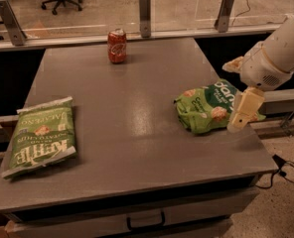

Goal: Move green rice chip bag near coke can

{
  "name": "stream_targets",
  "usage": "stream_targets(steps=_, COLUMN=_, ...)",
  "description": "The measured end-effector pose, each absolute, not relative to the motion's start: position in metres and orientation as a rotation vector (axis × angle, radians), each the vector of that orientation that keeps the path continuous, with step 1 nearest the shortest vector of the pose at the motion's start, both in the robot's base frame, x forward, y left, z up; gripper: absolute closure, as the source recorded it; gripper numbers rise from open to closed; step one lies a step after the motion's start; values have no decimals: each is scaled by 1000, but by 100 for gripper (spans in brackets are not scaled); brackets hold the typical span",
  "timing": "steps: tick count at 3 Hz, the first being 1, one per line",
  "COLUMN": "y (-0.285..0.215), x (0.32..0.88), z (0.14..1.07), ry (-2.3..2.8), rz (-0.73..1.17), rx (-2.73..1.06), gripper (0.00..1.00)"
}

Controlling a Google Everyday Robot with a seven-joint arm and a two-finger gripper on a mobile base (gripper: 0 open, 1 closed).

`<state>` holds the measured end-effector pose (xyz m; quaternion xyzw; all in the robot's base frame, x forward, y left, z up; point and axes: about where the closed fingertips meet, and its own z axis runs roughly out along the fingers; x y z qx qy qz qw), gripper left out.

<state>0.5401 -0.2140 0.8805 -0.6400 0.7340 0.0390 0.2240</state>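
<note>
The green rice chip bag (204, 109) lies on the right side of the grey table (127, 113), puffy, with white "dang" lettering facing the right edge. The coke can (117, 46) stands upright at the table's far edge, left of centre, well apart from the bag. My gripper (242, 114), cream-coloured, hangs from the white arm (276, 53) that comes in from the upper right. It is over the bag's right end and hides part of it.
A flatter green Kettle chip bag (41, 135) lies at the table's left front. A glass barrier with metal posts (145, 6) runs behind the table. A drawer handle (144, 221) shows under the front edge. Cables lie on the floor at the right.
</note>
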Motion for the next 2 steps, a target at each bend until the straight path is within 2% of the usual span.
stream_targets(steps=1, y=-207, x=559, z=851, ry=2019, rz=201, rx=-1766, gripper=2)
stream_targets(steps=2, y=-200, x=567, z=840, ry=2031, rz=265, rx=-1757, gripper=19)
